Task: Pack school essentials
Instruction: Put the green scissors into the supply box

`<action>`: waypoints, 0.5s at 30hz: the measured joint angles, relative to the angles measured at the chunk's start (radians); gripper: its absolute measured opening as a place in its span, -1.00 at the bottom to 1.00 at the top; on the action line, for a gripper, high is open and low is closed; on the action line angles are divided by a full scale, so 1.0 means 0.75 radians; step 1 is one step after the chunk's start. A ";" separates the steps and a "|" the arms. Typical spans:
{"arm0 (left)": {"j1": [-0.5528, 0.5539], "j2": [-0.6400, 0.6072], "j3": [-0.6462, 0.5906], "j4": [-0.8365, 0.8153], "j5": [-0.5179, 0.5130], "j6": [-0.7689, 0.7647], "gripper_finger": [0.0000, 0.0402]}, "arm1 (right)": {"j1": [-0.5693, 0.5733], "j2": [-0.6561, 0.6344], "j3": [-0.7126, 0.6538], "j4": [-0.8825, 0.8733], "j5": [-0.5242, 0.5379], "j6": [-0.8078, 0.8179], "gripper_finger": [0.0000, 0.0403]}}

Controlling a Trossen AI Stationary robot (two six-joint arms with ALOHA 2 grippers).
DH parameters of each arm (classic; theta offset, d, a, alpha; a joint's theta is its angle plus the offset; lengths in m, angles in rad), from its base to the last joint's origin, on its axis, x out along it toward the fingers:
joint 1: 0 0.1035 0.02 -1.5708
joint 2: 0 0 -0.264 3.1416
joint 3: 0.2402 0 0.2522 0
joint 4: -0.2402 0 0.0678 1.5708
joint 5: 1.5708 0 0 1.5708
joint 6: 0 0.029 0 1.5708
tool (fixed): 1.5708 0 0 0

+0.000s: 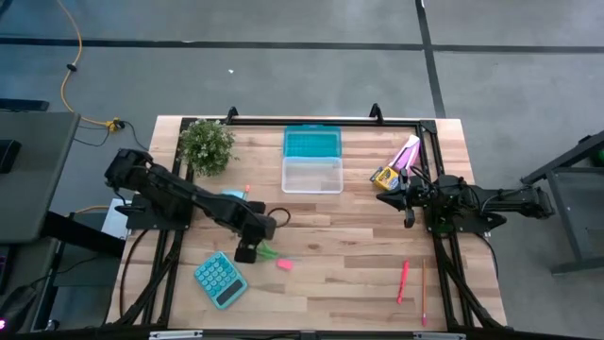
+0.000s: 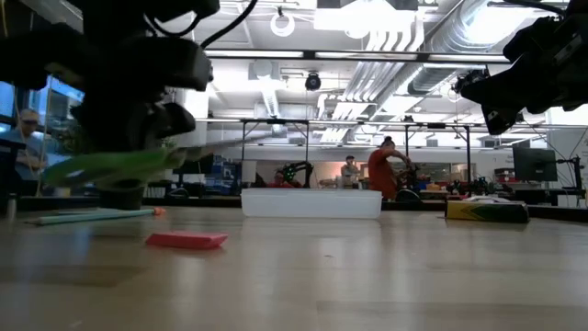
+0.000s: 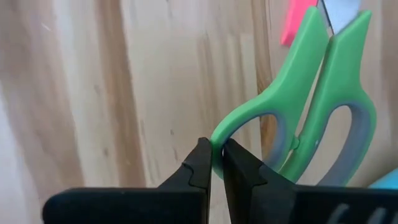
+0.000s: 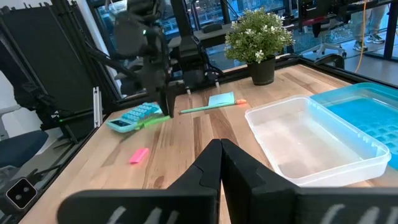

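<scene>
Green-handled scissors (image 3: 311, 112), one pair, pinched in left claw (image 3: 214, 163) above table (image 1: 359, 274).

On the pale striped wooden table (image 1: 330, 274) lie a pink eraser (image 1: 284, 264), a teal calculator (image 1: 220, 280), a yellow crayon box (image 1: 383, 177) and 1 pink-red pen (image 1: 403, 280).
</scene>
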 joint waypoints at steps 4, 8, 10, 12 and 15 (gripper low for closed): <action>0.051 -0.068 0.000 0.025 -0.005 0.004 -0.96 | 0.000 0.000 0.000 0.000 0.000 0.000 -1.00; 0.114 -0.131 0.001 0.128 -0.010 -0.031 -0.96 | 0.000 0.000 0.000 0.000 0.000 0.000 -1.00; 0.144 -0.159 0.003 0.211 -0.020 -0.052 -0.96 | 0.000 0.000 0.000 0.000 -0.001 0.000 -1.00; 0.172 -0.180 0.003 0.297 -0.034 -0.071 -0.96 | 0.000 0.000 0.000 0.000 0.000 0.000 -1.00; 0.211 -0.189 0.003 0.458 -0.048 -0.109 -0.96 | 0.000 0.000 0.000 0.000 0.000 0.000 -1.00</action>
